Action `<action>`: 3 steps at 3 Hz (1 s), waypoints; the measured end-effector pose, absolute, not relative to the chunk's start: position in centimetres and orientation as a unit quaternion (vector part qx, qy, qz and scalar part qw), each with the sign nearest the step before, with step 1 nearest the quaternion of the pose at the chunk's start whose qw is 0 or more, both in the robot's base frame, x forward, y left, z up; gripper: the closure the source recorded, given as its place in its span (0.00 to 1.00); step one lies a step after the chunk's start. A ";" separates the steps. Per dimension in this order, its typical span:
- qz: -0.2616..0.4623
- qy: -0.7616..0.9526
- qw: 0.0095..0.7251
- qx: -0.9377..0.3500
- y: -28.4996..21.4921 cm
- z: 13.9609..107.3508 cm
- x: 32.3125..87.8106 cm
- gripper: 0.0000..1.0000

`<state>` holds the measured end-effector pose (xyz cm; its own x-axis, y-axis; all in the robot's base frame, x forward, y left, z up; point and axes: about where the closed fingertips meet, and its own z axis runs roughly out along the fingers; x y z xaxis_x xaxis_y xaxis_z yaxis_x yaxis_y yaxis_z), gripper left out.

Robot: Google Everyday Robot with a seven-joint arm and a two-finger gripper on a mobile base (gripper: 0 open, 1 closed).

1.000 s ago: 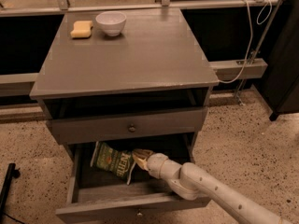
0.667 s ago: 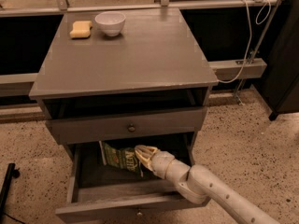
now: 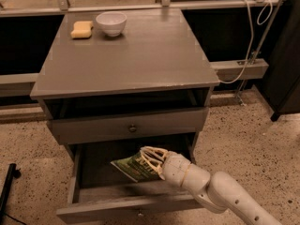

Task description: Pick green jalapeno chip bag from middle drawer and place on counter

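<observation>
Since a second ago your gripper [image 3: 149, 159] has pulled the chip bag [image 3: 132, 166] rightward inside the middle drawer [image 3: 123, 207]. Camera view: jaws are clamped on the bag's right end. The bag sits tilted over the open drawer's floor, below the knobbed drawer [image 3: 132, 128]. On the counter [image 3: 140, 60], a white bowl [image 3: 111, 22] and a yellow sponge [image 3: 81, 29] sit side by side at the far left.

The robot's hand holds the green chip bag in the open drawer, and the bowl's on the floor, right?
No. The camera view shows the bowl on the counter, beside the sponge. The hand does hold the green chip bag in the open drawer.
</observation>
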<state>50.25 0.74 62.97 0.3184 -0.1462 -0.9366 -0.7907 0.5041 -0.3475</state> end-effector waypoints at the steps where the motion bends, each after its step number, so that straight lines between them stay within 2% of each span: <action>1: 0.205 0.507 0.693 -0.469 -0.4 67.6 47.8 1.00; 3: 0.144 0.485 0.697 -0.508 -6.2 79.2 45.4 1.00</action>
